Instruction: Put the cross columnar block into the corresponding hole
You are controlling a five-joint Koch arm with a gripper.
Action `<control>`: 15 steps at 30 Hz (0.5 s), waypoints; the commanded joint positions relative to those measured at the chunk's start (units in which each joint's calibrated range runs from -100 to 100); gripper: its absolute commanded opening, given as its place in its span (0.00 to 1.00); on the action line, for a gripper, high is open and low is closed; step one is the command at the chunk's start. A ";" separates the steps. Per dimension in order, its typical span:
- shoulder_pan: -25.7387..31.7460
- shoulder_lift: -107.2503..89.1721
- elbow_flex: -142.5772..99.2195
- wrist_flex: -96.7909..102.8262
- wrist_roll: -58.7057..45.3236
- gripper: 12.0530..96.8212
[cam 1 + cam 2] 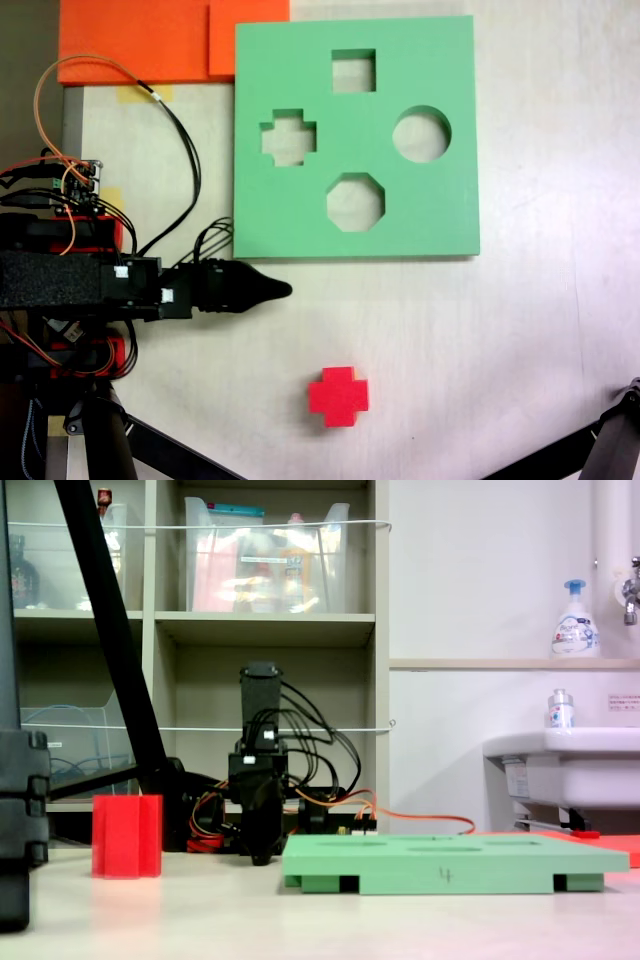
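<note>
The green foam board (420, 215) lies flat on the table (480, 340), occupying the 12 o'clock region of the top-down fixed view; its far edge is cut off in neither view; the plus-shaped cutout (288, 138) sits at its 9 o'clock side, empty. The arm's base is partly cropped at 9 o'clock; the gripper (272, 290) points toward 3 o'clock, jaws overlapping, state indeterminable. The red cross block (338, 396) stands at 6 o'clock, well apart from both.

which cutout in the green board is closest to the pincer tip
The octagonal cutout, on the board's lower side in the top-down fixed view, is closest to the pincer; the plus-shaped cutout is next, while the square and round ones lie farther away.
</note>
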 commanded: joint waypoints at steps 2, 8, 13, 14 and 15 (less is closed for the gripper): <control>-2.25 -0.41 -1.08 -5.79 4.93 0.47; -6.45 -0.41 -1.08 -2.81 20.90 0.43; -10.50 -0.41 13.28 -22.93 28.08 0.40; -10.60 -0.41 19.96 -33.14 30.04 0.39; -10.70 -0.41 25.54 -41.61 31.26 0.39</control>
